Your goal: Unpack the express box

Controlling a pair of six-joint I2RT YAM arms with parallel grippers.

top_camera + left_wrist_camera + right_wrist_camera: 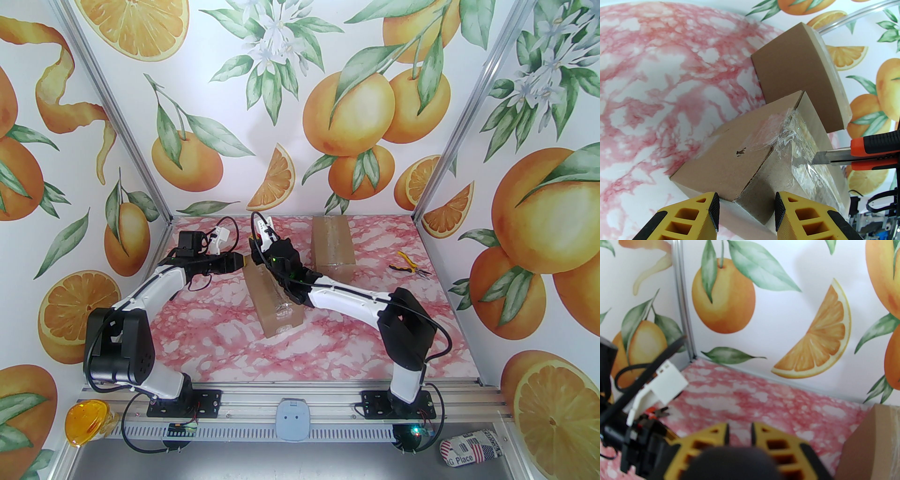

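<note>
1. On the left, the left gripper (746, 204) is being held low at the far left corner of the express box (276, 300). Its yellow fingers (693, 218) are being kept about half apart, with that corner sitting between them (it cannot be told if the pads are touching the cardboard).
2. The express box is being carried flat by the pink table (211, 337), near the middle, with its long side running from near to far. Its top is being covered by a strip of clear tape (801, 140), which is crinkled at the far end.
3. A knife (871, 146) with an orange and black handle is being held by the right gripper (739, 429) over the far end of the box. The gripper's fingers are being kept close together. The tape is being touched by the blade (821, 157).
4. A second box (333, 243) is being seen farther back and to the right, near the first one.
5. Yellow pliers (408, 267) are being seen on the table, well to the right of both boxes.
</note>
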